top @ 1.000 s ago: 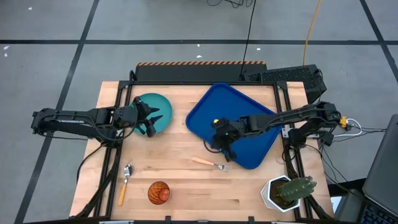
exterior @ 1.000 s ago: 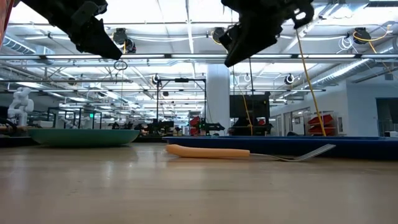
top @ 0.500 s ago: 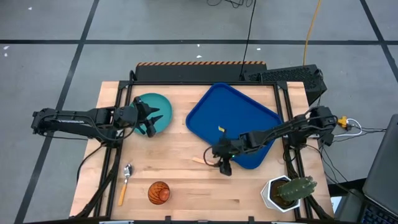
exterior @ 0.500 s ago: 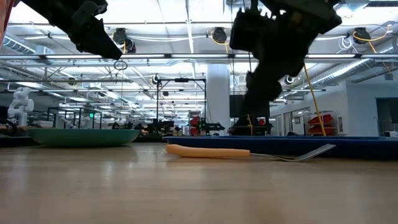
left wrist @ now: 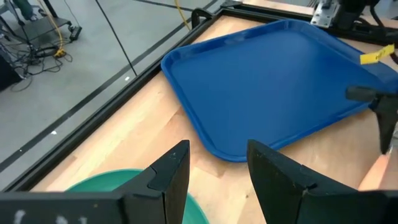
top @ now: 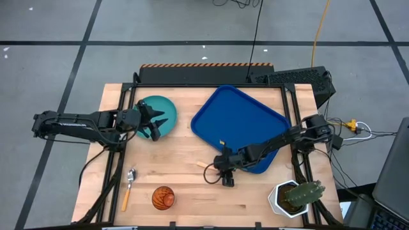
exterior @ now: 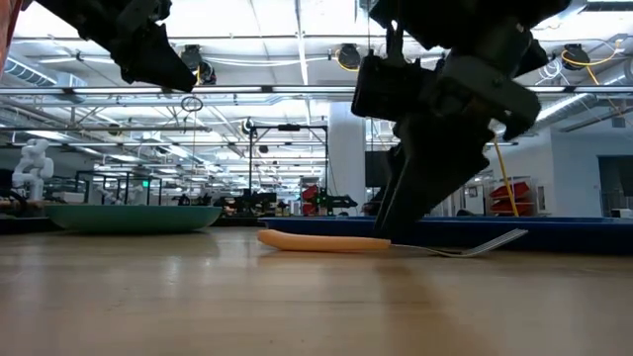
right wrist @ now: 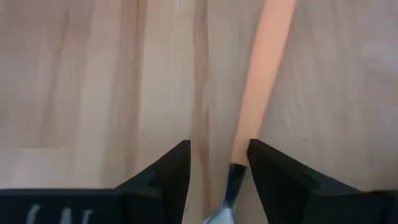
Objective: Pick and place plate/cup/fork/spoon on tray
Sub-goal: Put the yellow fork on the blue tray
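The fork (top: 203,165) lies flat on the table just in front of the blue tray's (top: 246,115) near corner. My right gripper (top: 225,176) is open and down at the table over it. In the right wrist view (right wrist: 217,149) the fork's metal neck (right wrist: 231,177) lies between the fingers, with the orange handle (right wrist: 264,81) running away from them. My left gripper (top: 155,125) is open and empty, well above the teal plate's (top: 151,107) right part. The spoon (top: 128,185) and the amber cup (top: 163,198) rest on the table near its front edge. My right gripper comes from above with its fingers pointing down, one on each side of the fork's neck (right wrist: 231,177), where the metal meets the orange handle, and across the fork. I cannot tell whether a finger touches it. The fork lies flat on the table (exterior: 326,240).
A white pot with a cactus (top: 297,197) stands at the table's near right corner, close to my right arm. Bare wood lies between the fork, the cup and the plate. The tray holds nothing.
My right gripper has gone from above the tray's near part toward the table's near edge and down, until its open fingers stand at the table on either side of the fork. My left arm has kept still.
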